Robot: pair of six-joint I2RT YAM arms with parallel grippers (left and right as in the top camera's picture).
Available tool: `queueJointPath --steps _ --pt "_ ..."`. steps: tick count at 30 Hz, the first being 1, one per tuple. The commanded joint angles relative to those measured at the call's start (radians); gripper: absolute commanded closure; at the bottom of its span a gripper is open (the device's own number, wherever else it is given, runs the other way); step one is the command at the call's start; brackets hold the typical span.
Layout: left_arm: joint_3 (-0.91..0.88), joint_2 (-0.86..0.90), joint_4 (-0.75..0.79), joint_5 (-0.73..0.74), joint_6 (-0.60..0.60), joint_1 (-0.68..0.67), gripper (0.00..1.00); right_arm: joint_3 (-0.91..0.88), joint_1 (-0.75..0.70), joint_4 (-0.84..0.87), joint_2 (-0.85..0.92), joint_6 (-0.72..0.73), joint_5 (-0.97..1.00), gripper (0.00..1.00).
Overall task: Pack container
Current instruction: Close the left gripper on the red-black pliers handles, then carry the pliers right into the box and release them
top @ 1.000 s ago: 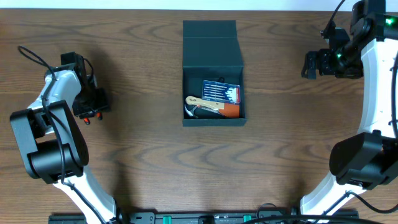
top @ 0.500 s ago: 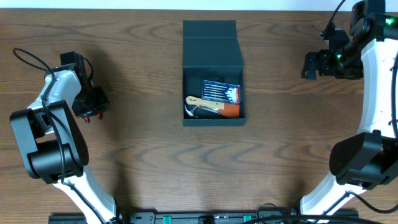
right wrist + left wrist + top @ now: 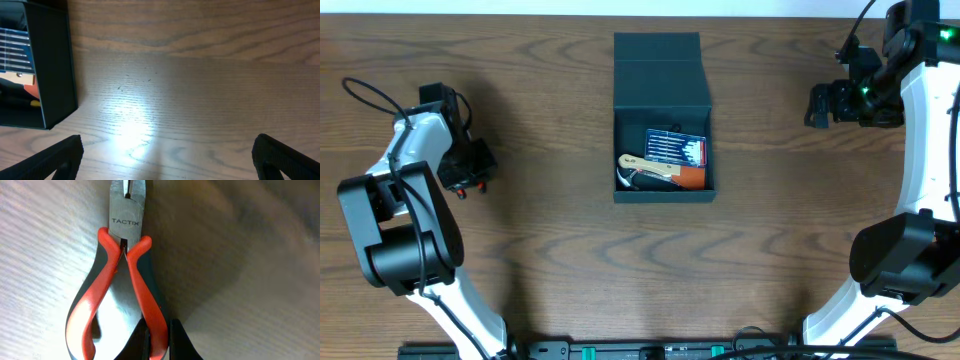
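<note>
So the container point(image 3: 665, 190) sits open on the table point(image 3: 570, 270), at about 12 o'clock from the table's middle in the overhead view. Its lid point(image 3: 660, 65) is flipped back toward 12 o'clock. Inside there's a blue-and-red bit case point(image 3: 676, 147) against the 3 o'clock side, with a wooden-handled tool point(image 3: 648, 165) lying just below it toward 6. An orange piece point(image 3: 692, 178) sits in the 4 o'clock corner; can't tell what that one is.

The left gripper point(image 3: 159, 341) is way out at 9 o'clock, well apart from the box. It's pinched tight on one handle of a pair of pliers point(image 3: 125, 222) with red-and-dark grips and TACTIX stamped on the head. In the wrist view the two fingers point(image 3: 182, 342) squeeze the handle on the 3 o'clock side, and the nose points to 12. Whether the pliers are resting on the wood or lifted off it, I can't tell.

The right gripper point(image 3: 818, 103) hangs at around 2 o'clock, jaws spread wide with nothing between them. From its wrist camera the fingers point(image 3: 55, 160) sit at the bottom corners, and a corner of the box shows at 9 o'clock.
</note>
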Motion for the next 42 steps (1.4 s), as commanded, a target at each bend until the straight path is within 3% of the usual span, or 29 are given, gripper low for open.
queueJointPath --steps 1,12,17,24,30,42 --pt "-0.001 -0.06 -0.018 -0.011 0.065 -0.057 0.94 -0.005 -0.005 0.006 0.008 -0.01 -0.011 0.01" --pt "0.066 -0.327 -0.044 -0.01 0.293 -0.331 0.94 -0.005 -0.005 0.006 0.008 -0.01 -0.011 0.01" --pt "0.068 -0.448 -0.021 -0.01 0.587 -0.503 0.94 -0.005 -0.005 0.007 0.008 -0.01 -0.011 0.01" --pt "0.068 -0.466 0.038 0.002 0.948 -0.71 0.94 -0.005 -0.005 0.006 0.008 -0.01 -0.011 0.01" --pt "0.068 -0.405 0.112 0.057 1.068 -0.816 0.94 -0.005 -0.005 0.005 0.008 -0.01 -0.011 0.01" --pt "0.068 -0.171 0.219 0.058 1.06 -0.835 0.94 -0.005 -0.005 0.0 0.008 -0.01 -0.011 0.01"
